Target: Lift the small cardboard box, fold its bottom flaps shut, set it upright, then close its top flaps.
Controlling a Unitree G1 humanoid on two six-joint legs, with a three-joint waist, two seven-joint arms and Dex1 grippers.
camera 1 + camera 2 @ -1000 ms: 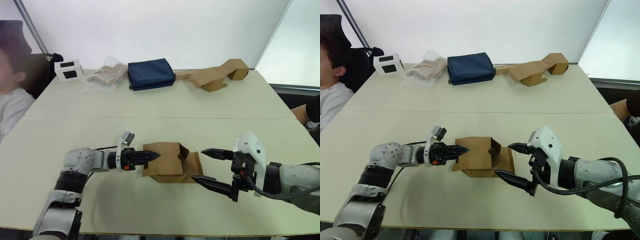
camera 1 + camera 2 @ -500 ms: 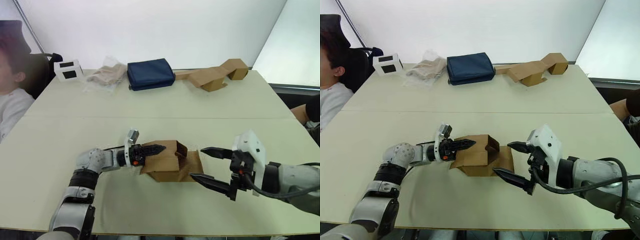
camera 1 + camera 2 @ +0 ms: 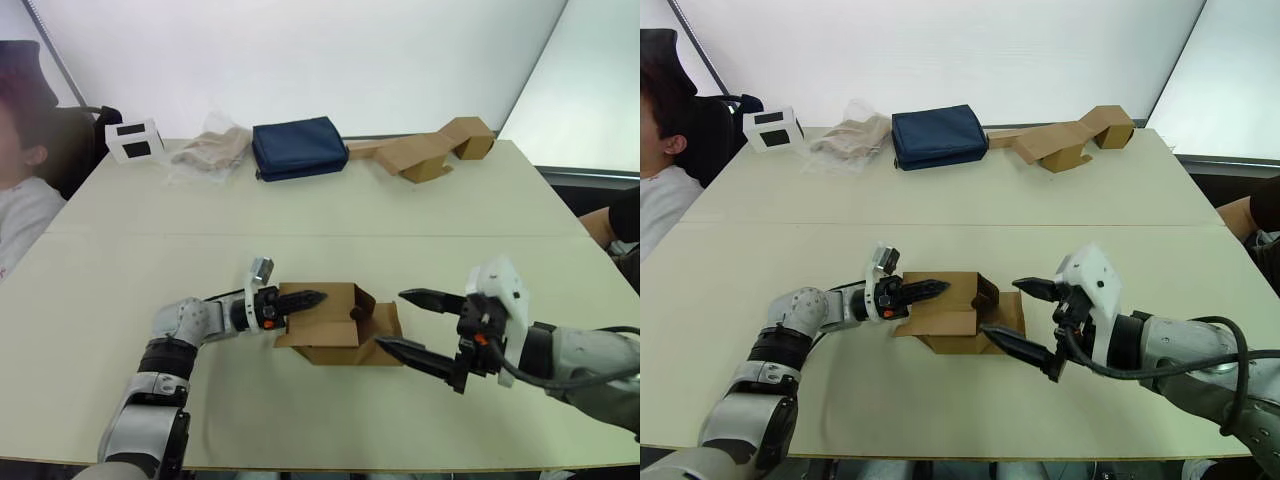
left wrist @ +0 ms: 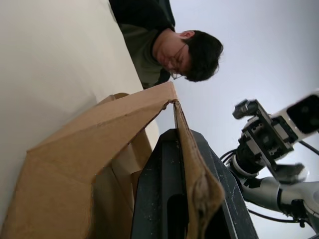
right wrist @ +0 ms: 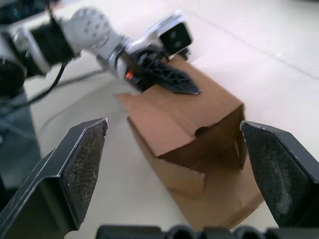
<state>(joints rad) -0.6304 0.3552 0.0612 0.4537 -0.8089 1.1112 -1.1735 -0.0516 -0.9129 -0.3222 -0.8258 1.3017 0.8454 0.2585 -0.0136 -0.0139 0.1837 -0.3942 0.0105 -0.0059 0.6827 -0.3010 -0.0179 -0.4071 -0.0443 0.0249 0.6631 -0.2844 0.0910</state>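
Table (image 3: pixel 90 300): your small cardboard box (image 3: pixel 330 325) lies on its side near the front edge, long axis left-right.
Right gripper (image 3: pixel 405 322): spread wide, just off the box's open end; nearer than before.
Left gripper (image 3: pixel 300 299): pinches the box's upper panel.

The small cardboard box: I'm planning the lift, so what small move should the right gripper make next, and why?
Probably advance the open right gripper and close on the small cardboard box. The left gripper already pinches its far side, and the box lies on the table.
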